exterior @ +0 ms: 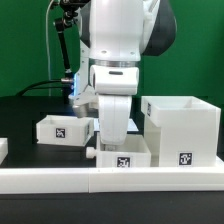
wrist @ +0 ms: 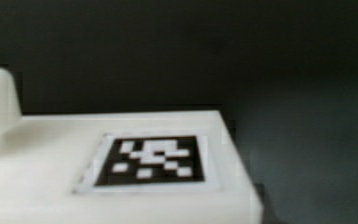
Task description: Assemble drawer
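A small white drawer piece (exterior: pixel 124 156) with a black marker tag stands at the front middle of the table. My gripper (exterior: pixel 110 142) is lowered straight onto it, and its fingertips are hidden behind the piece's rim. In the wrist view the piece's flat white face (wrist: pixel 43 165) and its tag (wrist: pixel 153 160) fill the lower left of the frame very close up and blurred; no fingers show. A large white open box (exterior: pixel 181 129) with a tag stands at the exterior view's right. A smaller white tagged box part (exterior: pixel 64 129) lies at the exterior view's left.
A long white rail (exterior: pixel 110 178) runs along the front edge of the black table. A white block end (exterior: pixel 3 150) shows at the far left. A black stand with cables (exterior: pixel 66 50) rises behind the arm.
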`<act>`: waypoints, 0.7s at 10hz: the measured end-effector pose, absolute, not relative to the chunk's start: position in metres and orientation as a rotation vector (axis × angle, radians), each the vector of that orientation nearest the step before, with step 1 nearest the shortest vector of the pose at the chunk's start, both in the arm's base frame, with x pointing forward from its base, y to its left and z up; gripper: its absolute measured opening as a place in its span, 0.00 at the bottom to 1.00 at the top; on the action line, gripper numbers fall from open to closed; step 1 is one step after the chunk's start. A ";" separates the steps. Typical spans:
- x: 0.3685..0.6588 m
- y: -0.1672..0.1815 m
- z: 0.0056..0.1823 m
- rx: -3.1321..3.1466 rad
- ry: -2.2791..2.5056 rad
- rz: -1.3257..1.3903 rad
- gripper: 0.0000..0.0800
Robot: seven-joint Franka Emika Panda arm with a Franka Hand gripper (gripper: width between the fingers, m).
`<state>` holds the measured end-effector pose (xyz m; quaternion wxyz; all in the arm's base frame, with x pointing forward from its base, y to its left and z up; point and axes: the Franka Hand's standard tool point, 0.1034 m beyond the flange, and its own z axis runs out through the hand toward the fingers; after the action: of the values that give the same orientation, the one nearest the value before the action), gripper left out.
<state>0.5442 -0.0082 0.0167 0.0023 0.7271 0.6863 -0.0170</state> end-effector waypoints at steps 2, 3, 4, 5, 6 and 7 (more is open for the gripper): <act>0.544 -0.010 0.016 2.288 2.144 -0.051 0.05; 0.544 -0.010 0.015 2.282 2.138 -0.034 0.05; 0.543 -0.010 0.015 2.283 2.141 -0.039 0.05; 0.543 -0.007 0.015 2.273 2.152 -0.039 0.05; 0.543 -0.006 0.014 2.243 2.176 -0.046 0.05; 0.543 -0.005 0.014 2.213 2.201 -0.059 0.05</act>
<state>0.5428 -0.0054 0.0144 0.0098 0.7089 0.7050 -0.0189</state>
